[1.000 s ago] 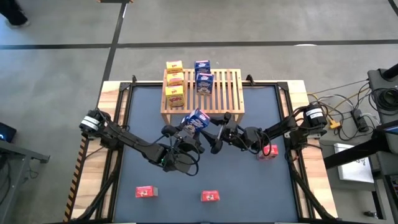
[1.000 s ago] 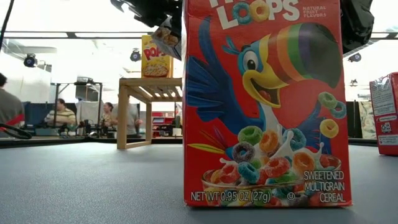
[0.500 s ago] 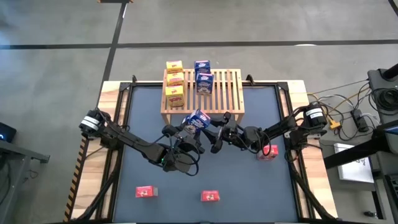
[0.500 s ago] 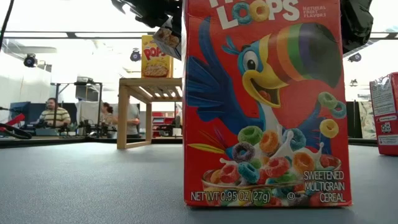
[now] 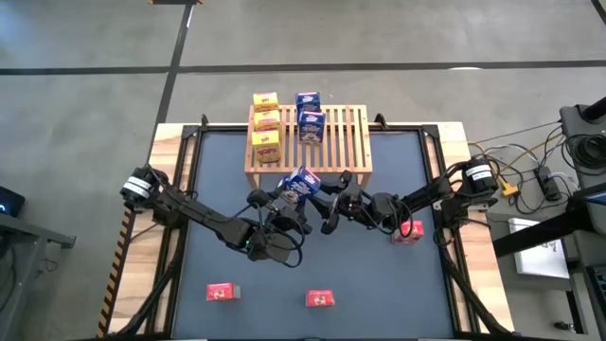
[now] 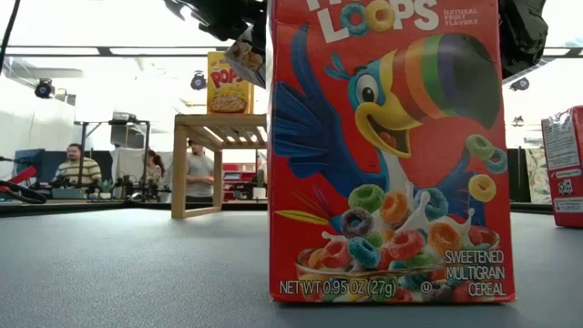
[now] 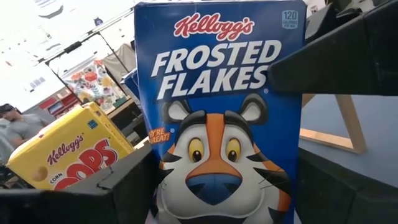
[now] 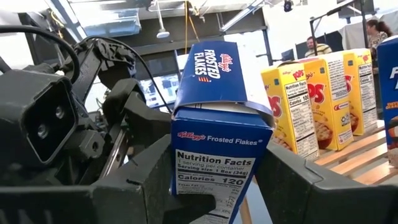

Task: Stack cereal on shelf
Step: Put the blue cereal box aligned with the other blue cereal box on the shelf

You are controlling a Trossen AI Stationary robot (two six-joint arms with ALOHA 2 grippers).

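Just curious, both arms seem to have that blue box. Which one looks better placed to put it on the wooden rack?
Probably the right. Its end effector is closing on the blue box from the rack side, near the empty slats. The left end effector holds it from the side away from the rack.

The blue cardboard cereal box between the left gripper's fingers reads "Kellogg's Frosted Flakes"; its side shows "Nutrition Facts, Calories 120". The red cardboard box reads "Loops, Sweetened Multigrain Cereal, Net Wt 0.95 oz (27g)".
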